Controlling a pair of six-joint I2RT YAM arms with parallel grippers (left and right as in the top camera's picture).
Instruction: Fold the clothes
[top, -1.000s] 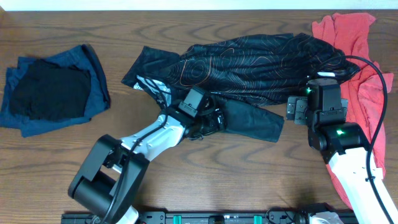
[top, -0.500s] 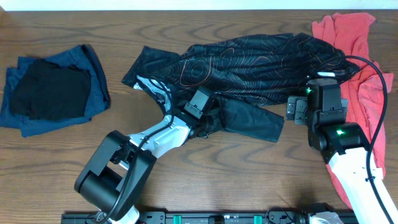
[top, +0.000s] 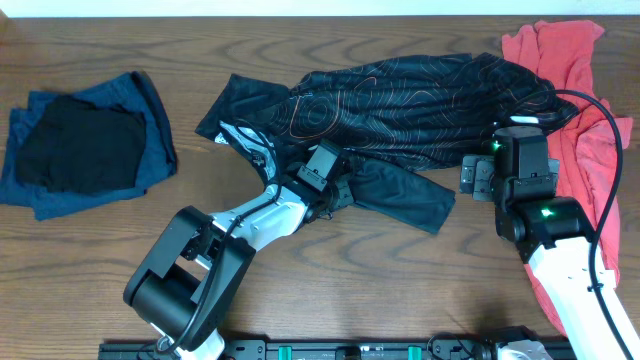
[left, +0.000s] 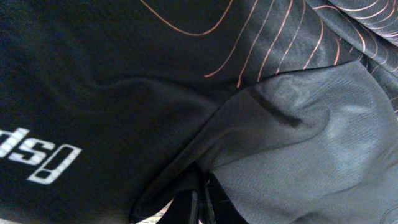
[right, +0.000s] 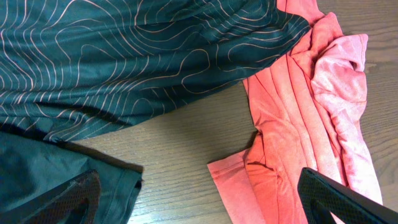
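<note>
The jersey (top: 400, 100) lies crumpled on the table (top: 90, 270), soft, light and likely slippery, best taken at a hem or sleeve edge, where the left gripper (left: 200, 205) is pinched shut on its lower flap while the right gripper (right: 199, 177) hangs open well off to the right.

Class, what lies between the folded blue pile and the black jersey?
Only bare wooden table separates blue pile and black jersey, shown in the overhead view.

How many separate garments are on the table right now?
4: the black jersey at centre, the coral-red garment at the right edge, a folded blue piece at left, and a plain black piece on top of it. Others may be hidden underneath.
</note>
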